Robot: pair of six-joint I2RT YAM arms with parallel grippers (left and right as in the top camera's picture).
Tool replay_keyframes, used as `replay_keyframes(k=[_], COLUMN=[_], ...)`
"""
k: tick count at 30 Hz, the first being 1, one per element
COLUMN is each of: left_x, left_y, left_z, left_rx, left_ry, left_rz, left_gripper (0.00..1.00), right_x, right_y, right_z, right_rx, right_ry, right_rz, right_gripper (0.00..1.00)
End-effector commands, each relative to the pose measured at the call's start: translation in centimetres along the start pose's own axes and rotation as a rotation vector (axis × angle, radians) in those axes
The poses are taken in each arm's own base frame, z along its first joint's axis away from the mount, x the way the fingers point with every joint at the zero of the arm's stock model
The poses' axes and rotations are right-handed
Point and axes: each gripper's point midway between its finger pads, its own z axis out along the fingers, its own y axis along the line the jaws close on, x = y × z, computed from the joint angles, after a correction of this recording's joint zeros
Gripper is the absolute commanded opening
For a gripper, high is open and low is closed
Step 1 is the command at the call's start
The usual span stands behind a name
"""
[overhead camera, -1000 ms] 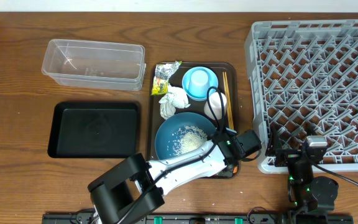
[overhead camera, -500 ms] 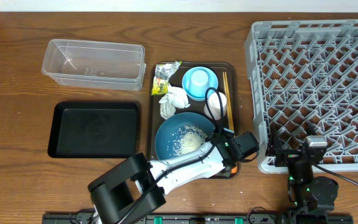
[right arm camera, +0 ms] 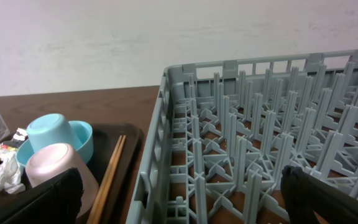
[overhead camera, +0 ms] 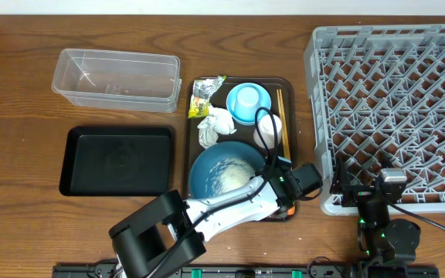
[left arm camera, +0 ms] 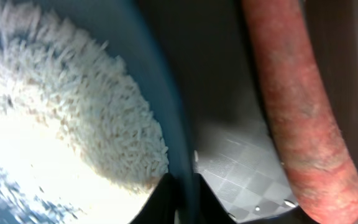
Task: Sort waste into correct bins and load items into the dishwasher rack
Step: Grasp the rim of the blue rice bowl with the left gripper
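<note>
My left gripper (left arm camera: 182, 186) is shut on the right rim of the large blue plate (overhead camera: 216, 171), which lies at the near end of the brown serving tray (overhead camera: 289, 83). Loose white rice (left arm camera: 73, 118) is heaped on the plate. An orange carrot (left arm camera: 297, 106) lies on the tray just right of the rim. Behind the plate are a crumpled tissue (overhead camera: 215, 123), a yellow-green wrapper (overhead camera: 204, 94), a light-blue cup (overhead camera: 246, 99) upside down in a light-blue bowl (overhead camera: 263, 99), a white cup (overhead camera: 269, 127) and chopsticks (overhead camera: 283, 123). My right gripper (right arm camera: 182, 199) stands open at the grey rack's (overhead camera: 396, 100) near left corner.
A clear tub (overhead camera: 116, 77) stands at the back left, with a shallow black tray (overhead camera: 118, 161) in front of it. Both are to the left of the serving tray. The rack's pegs fill the right side of the table.
My left gripper has shut on the plate's rim. The plate has shifted slightly left and the rice has gathered into a heap. The right arm has not moved.
</note>
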Motion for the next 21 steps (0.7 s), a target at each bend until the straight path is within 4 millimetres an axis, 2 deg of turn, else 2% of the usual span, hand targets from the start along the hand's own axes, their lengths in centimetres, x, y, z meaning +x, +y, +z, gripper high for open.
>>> replay_keyframes(k=[1, 17, 21], left_x=[0.6, -0.5, -1.7], left_y=[0.3, -0.2, 0.2], left_z=[0.5, -1.3, -2.7], left_rx=[-0.013, 0.003, -0.003], left_ry=[0.022, 0.004, -0.014], left_rz=[-0.005, 0.044, 0.053], left_gripper=[0.06, 0.06, 0.06], right_x=[0.0, 0.0, 0.0], right_y=[-0.3, -0.3, -0.3], right_z=[0.0, 0.0, 0.0], right_rx=[0.014, 0.014, 0.014], right_ry=[-0.005, -0.005, -0.005], right_rz=[-0.003, -0.003, -0.003], right_gripper=[0.99, 0.99, 0.99])
